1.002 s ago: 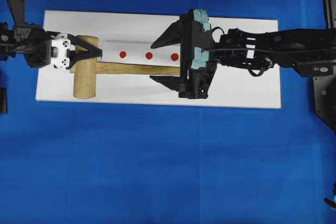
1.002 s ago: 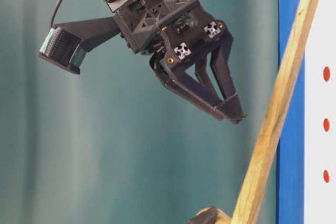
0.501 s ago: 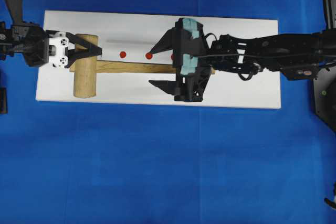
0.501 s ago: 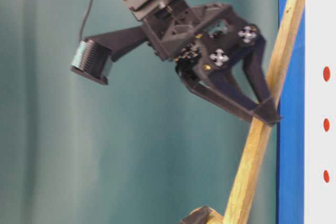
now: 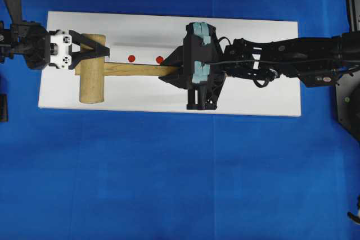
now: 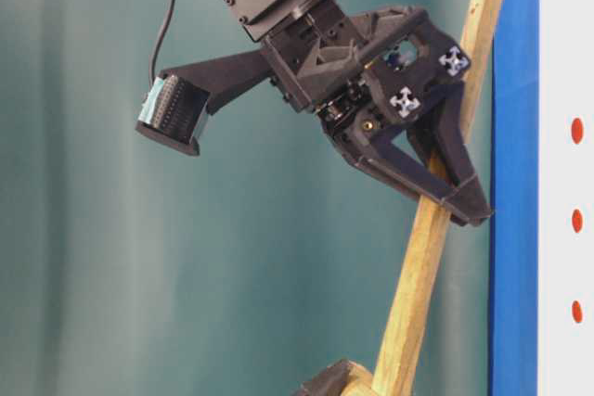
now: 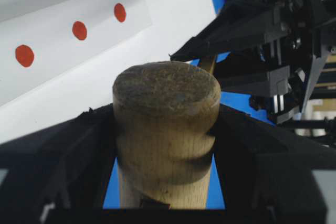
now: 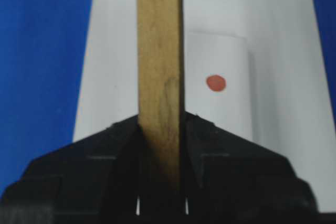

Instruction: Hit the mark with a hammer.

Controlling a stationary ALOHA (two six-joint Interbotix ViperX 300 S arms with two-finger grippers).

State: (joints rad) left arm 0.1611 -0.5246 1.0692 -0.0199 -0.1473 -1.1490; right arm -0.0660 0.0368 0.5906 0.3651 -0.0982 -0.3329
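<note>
Right gripper [image 5: 171, 72] is clamped on the hammer [image 5: 112, 71] handle around its middle, over the middle of the white board [image 5: 253, 99]; left gripper [image 5: 95, 53] straddles the mallet head near the board's left edge, jaws part open and snug on both sides of it; two red marks [image 5: 145, 59] show on the paper strip along the far edge, just beside the handle.
Table-level: right fingers pinch the tilted handle, head low at frame bottom.
Left wrist: head fills the gap between both fingers; three marks visible.
Right wrist: handle squeezed between the pads; one mark beside it.
Risk: both grippers hold at once, so a swing could twist or slip the flat handle; the pinch is narrow.
</note>
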